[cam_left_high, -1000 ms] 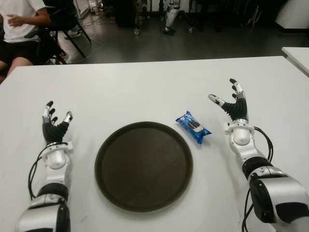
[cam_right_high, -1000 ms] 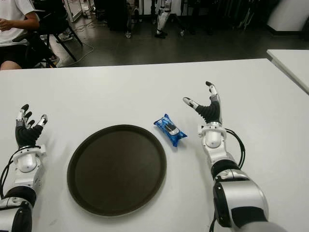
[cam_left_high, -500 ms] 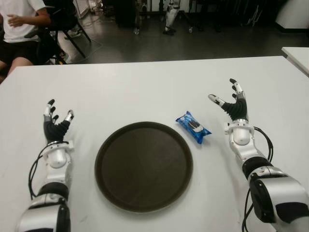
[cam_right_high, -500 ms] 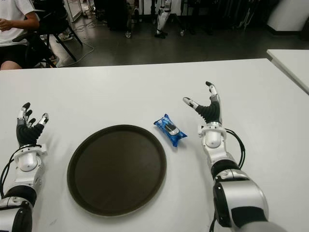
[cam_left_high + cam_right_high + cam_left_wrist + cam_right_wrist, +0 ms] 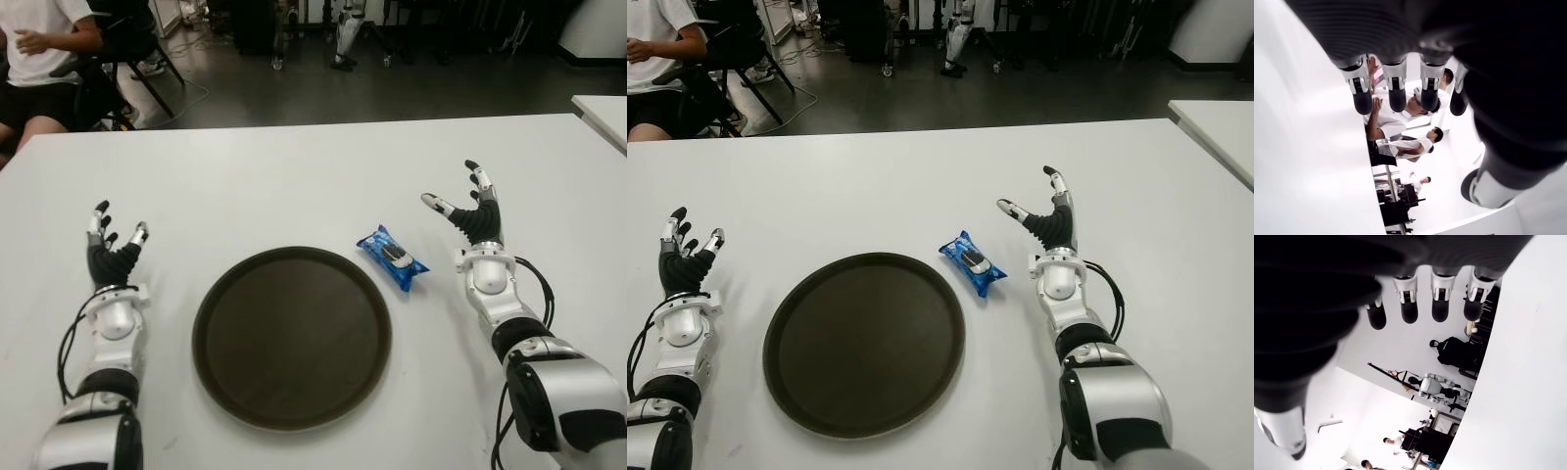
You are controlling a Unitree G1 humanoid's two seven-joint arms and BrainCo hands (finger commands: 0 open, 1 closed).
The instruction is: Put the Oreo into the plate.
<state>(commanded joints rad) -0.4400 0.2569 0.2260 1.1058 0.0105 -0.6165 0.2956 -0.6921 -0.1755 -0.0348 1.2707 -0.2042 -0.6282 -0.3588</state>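
The Oreo (image 5: pixel 392 258), a small blue foil-type packet, lies flat on the white surface (image 5: pixel 294 176), just beside the right rim of the round dark plate (image 5: pixel 292 336) and not touching it as far as the eye views show; it sits at a slant, one end toward the plate and the far end toward the right hand. The right hand (image 5: pixel 474 211) shows to the right of the packet, near it but apart, with its fingers (image 5: pixel 1054 182) spread wide and holding nothing; the right wrist view confirms the fingers extended with only the room beyond them. The left hand (image 5: pixel 110 253) shows on the far side of the plate, at its left, also with fingers spread and empty. Judging by its size and wrapping, the packet is probably very light, so lifting force matters little; the glossy film is likely slick and crinkly, and it may skate across the smooth surface if pushed from one side only. The biscuits inside are brittle, so a hard squeeze could crack them. A sensible hold would be across the narrow width at the packet's middle, thumb on one long edge and fingers on the other, with gentle pressure, rather than by the thin crimped ends, which would probably flex and slip.
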